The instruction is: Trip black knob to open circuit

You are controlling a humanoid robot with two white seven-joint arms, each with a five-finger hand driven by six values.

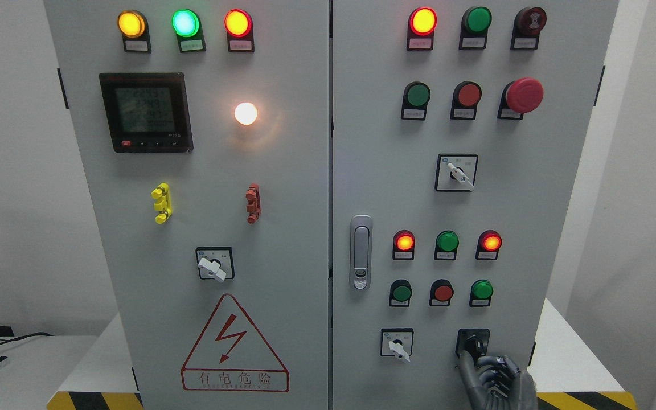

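Note:
The black knob (473, 343) sits in a black square plate at the bottom right of the right cabinet door (533, 216). My right hand (476, 364) comes up from the bottom edge just below it. Its dark metal fingers (496, 380) are curled, and one digit reaches up along the knob's lower left side, touching it. The hand closes on the knob's lower end; the contact itself is partly hidden by the fingers. My left arm does not show.
A white rotary selector (397, 346) sits left of the black knob, with small green and red buttons (442, 292) above. The door latch (360, 251) is on the door's left edge. The left door (282, 256) carries a meter, lamps, a selector and a hazard triangle.

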